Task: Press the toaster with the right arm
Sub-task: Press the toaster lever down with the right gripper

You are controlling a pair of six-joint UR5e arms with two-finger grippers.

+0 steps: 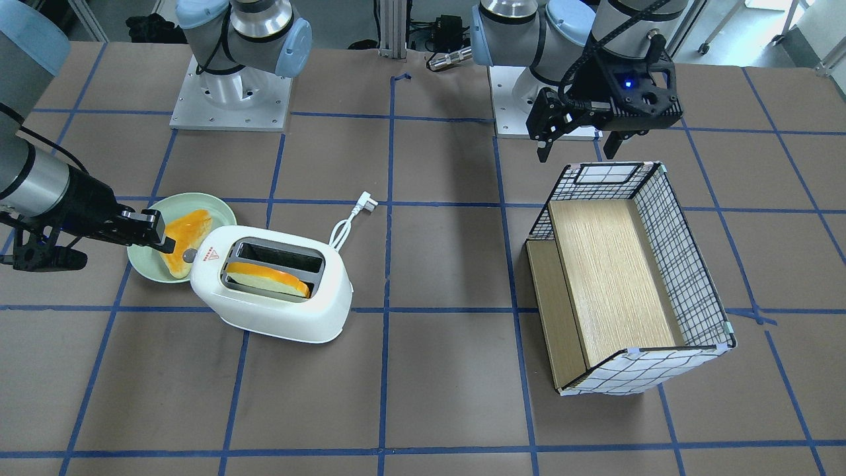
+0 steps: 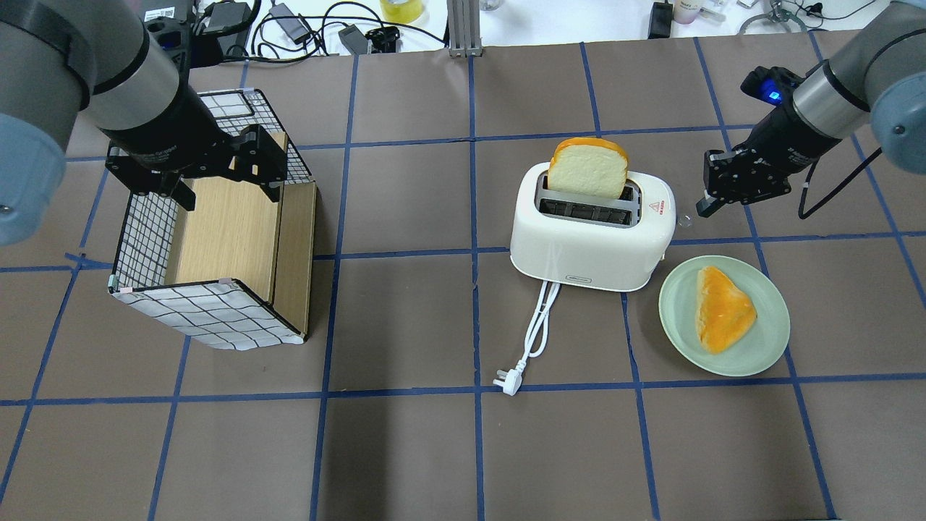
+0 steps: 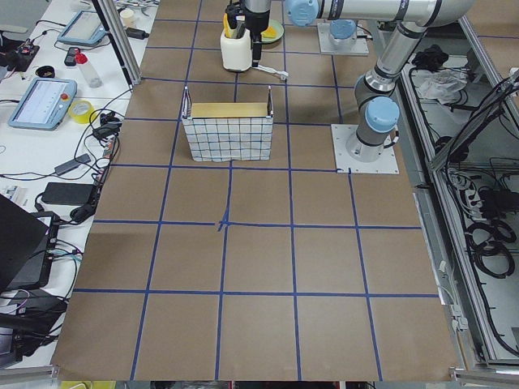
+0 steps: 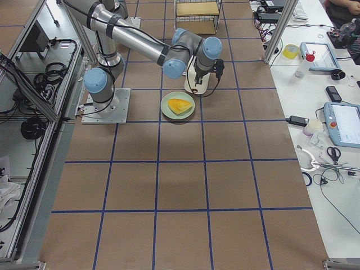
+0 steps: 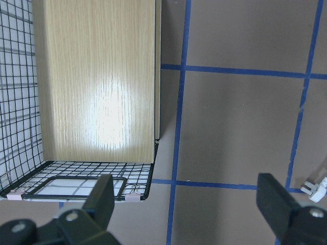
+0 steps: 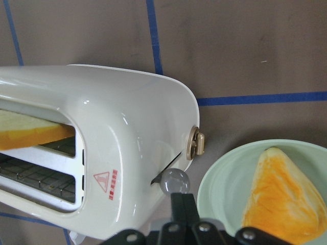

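Starting at the right gripper (image 6: 180,200), its two fingers are seen pressed together with nothing pinched between them. Their joined tip is set just above the small grey lever (image 6: 175,181); whether tip and knob touch cannot be told. The lever is carried on the end face of the toaster (image 2: 589,239), above a beige dial (image 6: 195,143), and that end is turned toward the robot's right.

The toaster's long axis is laid across the table (image 2: 405,449), left to right for the robot. The lever end is therefore met first by the right arm (image 2: 832,101), by far the nearer of the two. A straight downward push along the end slot is judged to be what the press calls for, with little sideways correction.

The toaster is stood right of the table's middle, and the plate (image 2: 763,340) is close by its lever end, on the robot's side. The left gripper (image 5: 188,191) is held empty with fingers spread wide over the wire-sided box (image 2: 210,318), well apart on the robot's left.

Counted:
- one toaster with two slots
- one slice of bread (image 2: 587,168) standing high in the slot farther from the robot
- one orange-crusted piece (image 2: 723,307) on one plate
- one cord (image 2: 539,325) ending in one plug (image 2: 506,380)
- one box
- two arms
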